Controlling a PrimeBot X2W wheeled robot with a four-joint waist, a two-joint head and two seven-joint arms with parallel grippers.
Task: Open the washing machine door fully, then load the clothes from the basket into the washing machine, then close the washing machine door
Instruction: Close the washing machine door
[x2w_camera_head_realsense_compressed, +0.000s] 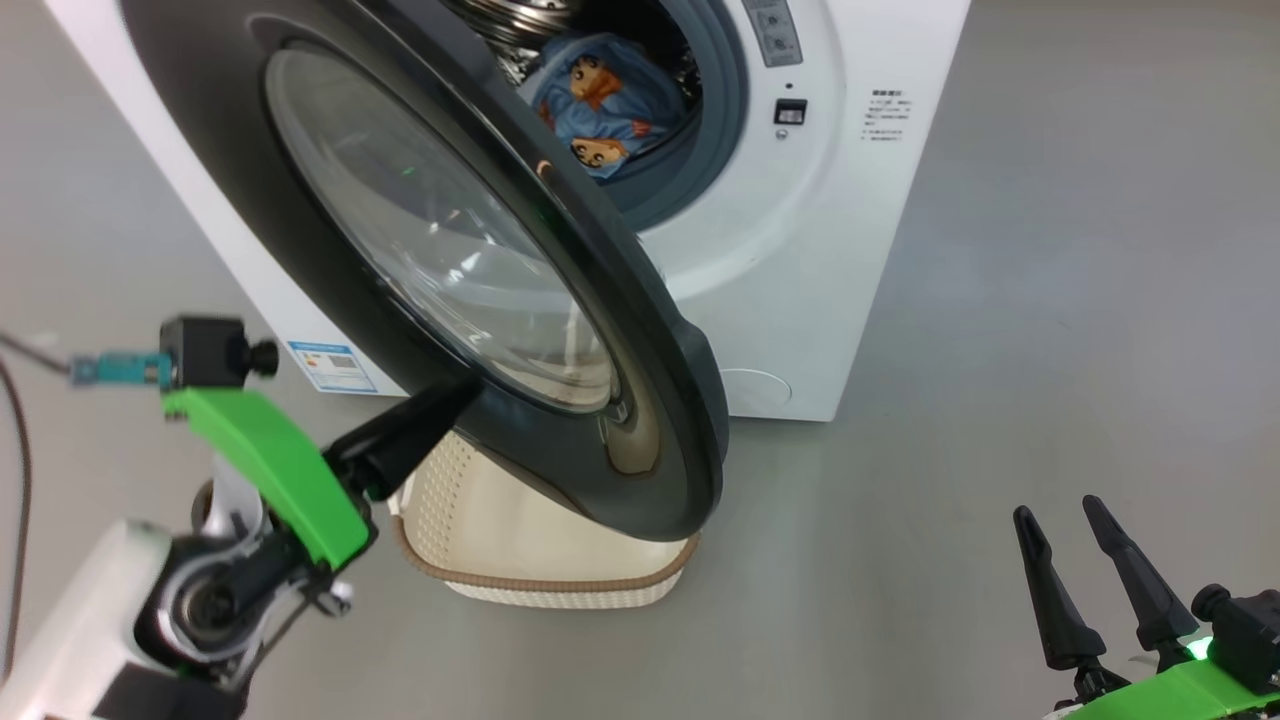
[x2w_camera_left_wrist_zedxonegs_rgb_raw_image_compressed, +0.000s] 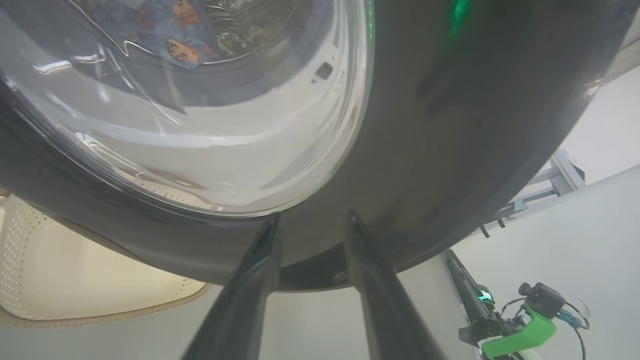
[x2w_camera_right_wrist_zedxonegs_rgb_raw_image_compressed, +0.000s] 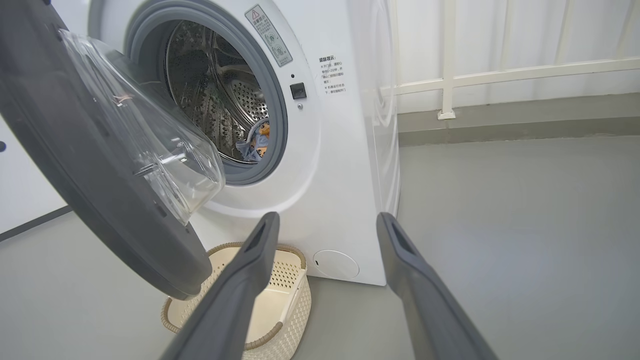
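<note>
Washing machine door (x2w_camera_head_realsense_compressed: 680, 400) ajar, glass bulge facing the drum, lower edge over basket (x2w_camera_head_realsense_compressed: 540, 585). Clothes (x2w_camera_head_realsense_compressed: 600, 100) in washing machine (x2w_camera_head_realsense_compressed: 800, 250). Left gripper (x2w_camera_left_wrist_zedxonegs_rgb_raw_image_compressed: 312, 220) slightly parted, tips at door rim. Right gripper (x2w_camera_head_realsense_compressed: 1055, 510) spread wide, empty. Blue label (x2w_camera_head_realsense_compressed: 333, 366) and panel text unreadable.

Floor (x2w_camera_head_realsense_compressed: 1050, 300): smooth, matt grey, faintly glossy. Wall (x2w_camera_right_wrist_zedxonegs_rgb_raw_image_compressed: 550, 30): pale, with vertical ribs or folds. Railing (x2w_camera_right_wrist_zedxonegs_rgb_raw_image_compressed: 525, 74): white, one horizontal bar and one upright post on a small foot, just in front of the wall. Skirting strip (x2w_camera_right_wrist_zedxonegs_rgb_raw_image_compressed: 525, 125): grey-green, along the wall's base. Metal frame (x2w_camera_left_wrist_zedxonegs_rgb_raw_image_compressed: 555, 180): light grey bars against a white surface.
</note>
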